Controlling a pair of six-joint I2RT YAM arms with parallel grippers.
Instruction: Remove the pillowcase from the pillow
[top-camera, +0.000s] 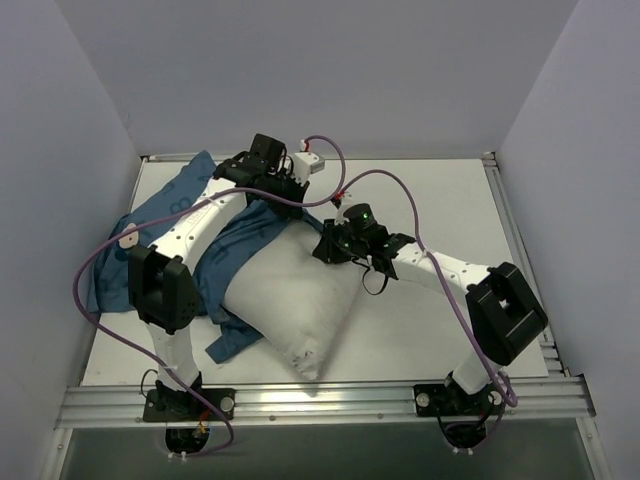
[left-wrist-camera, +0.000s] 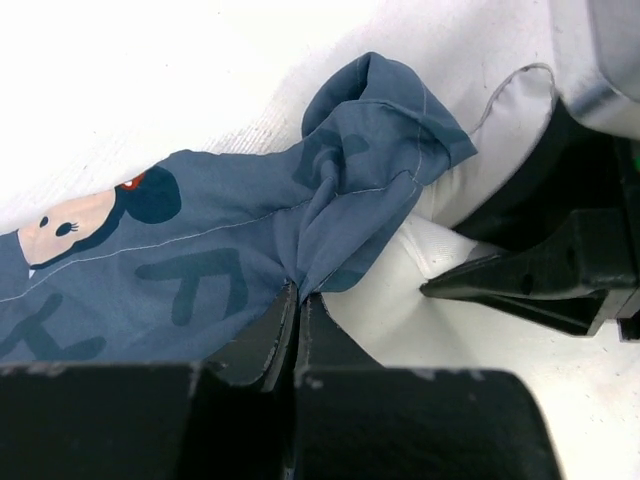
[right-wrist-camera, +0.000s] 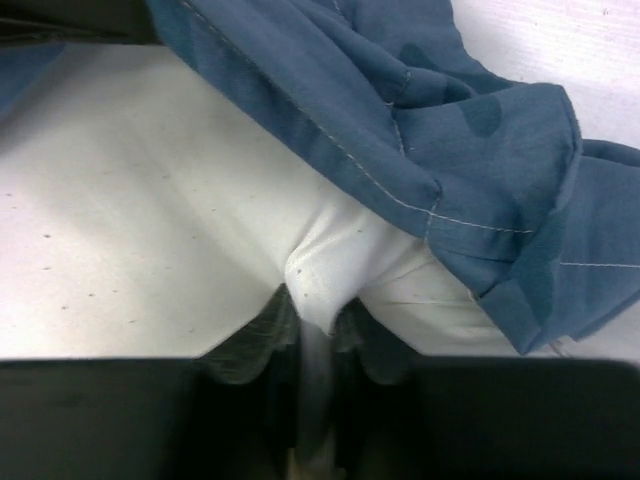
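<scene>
**A:** Report the container and its contents.

**B:** The pillowcase (top-camera: 235, 245) is the only container on the table (top-camera: 420, 340). It lies crumpled on the left half, spreading from the far-left area toward the middle. The pillow (top-camera: 295, 300) is mostly out of it. The white body lies bare at mid-table, and the blue cloth covers only its far-left side. How much of the pillow sits inside the case there cannot be told.

**A:** Orientation of the pillow?

**B:** It is skewed to the table edges. One bare corner points at the near edge, between the two arm bases. The bare part looks about as wide as it is long, so the long axis cannot be read for certain. The covered part leads off toward the far left, under the cloth.

**A:** Left gripper?

**B:** The left gripper (left-wrist-camera: 297, 295) is at the far end of the pillow. Its jaws are pressed together on a bunched fold of the pillowcase, below the stitched hem (left-wrist-camera: 425, 130).

**A:** Right gripper?

**B:** The right gripper (right-wrist-camera: 310, 305) is just beside the left one. Its jaws are nearly together and pinch a tuck of the white pillow fabric. The blue hem lies over the pillow just beyond the fingertips.
</scene>
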